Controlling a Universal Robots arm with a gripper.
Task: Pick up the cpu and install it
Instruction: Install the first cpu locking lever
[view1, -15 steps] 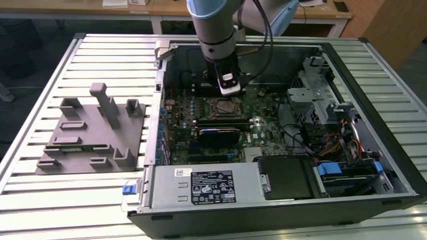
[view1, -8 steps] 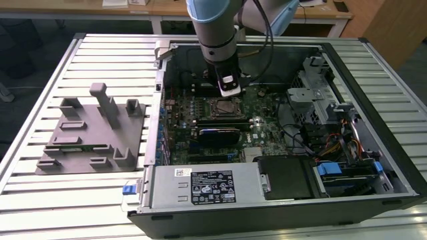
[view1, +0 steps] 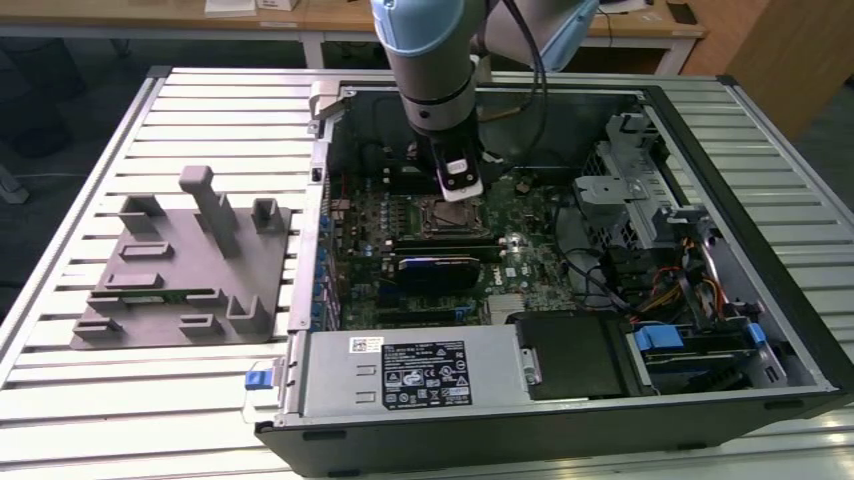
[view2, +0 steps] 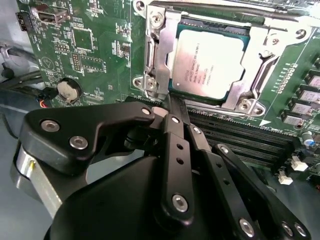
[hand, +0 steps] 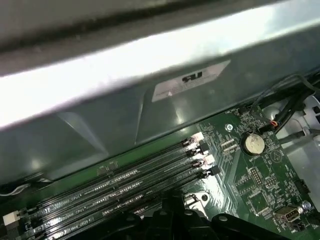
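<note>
A Universal Robots arm (view1: 427, 60) reaches down into an open desktop computer case (view1: 534, 250) lying on its side on a slatted metal table (view1: 80, 400), its gripper (view1: 457, 185) hanging just above the middle of the green motherboard (view1: 521, 260). In the second wrist view, the cpu (view2: 210, 62) lies flat inside the metal-framed socket (view2: 159, 60), its silvery top facing up and its edges sitting within the frame. The black fingers (view2: 175, 107) of the gripper are drawn together, their tips meeting just beside the socket's near edge and over the first of the memory slots (view2: 240, 137); nothing is seen between them, and the cpu is apart from the tips. A round coin battery (view2: 67, 90) sits on the board to one side of the socket. In the first wrist view, 4 long memory slots (hand: 115, 192) run side by side across the board below the case's grey wall (hand: 150, 90), with the coin battery (hand: 252, 143) near their ends. In the exterior view, a grey moulded fixture (view1: 180, 265) rests on the table towards the exterior view's left of the case, and a grey power supply (view1: 414, 375) occupies the case's near corner.
</note>
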